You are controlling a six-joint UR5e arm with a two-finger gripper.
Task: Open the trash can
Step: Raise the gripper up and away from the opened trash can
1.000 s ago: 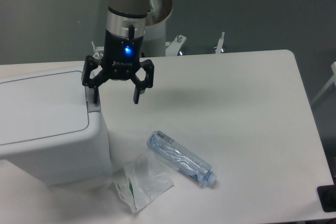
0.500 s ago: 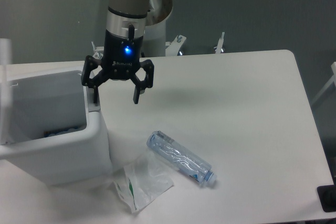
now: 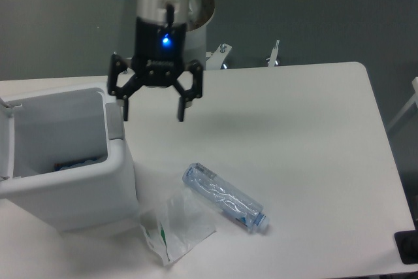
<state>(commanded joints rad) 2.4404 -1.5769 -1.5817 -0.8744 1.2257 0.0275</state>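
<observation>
The white trash can [image 3: 98, 187] stands at the left of the table with its lid [image 3: 5, 136] swung up at the far left edge of view. Its inside shows, with some dark items at the bottom. My gripper [image 3: 153, 110] hangs open above the table, just right of the can's grey push-strip [image 3: 114, 122]. The finger nearer the can is over the strip's edge and nothing is between the fingers.
A clear plastic bottle [image 3: 225, 197] lies on its side to the right of the can. A crumpled clear bag [image 3: 173, 227] lies beside it near the front edge. The arm's white base [image 3: 196, 31] stands behind the table.
The lid went from shut to fully swung up. My gripper has since risen and shifted slightly right, away from the push-strip.
</observation>
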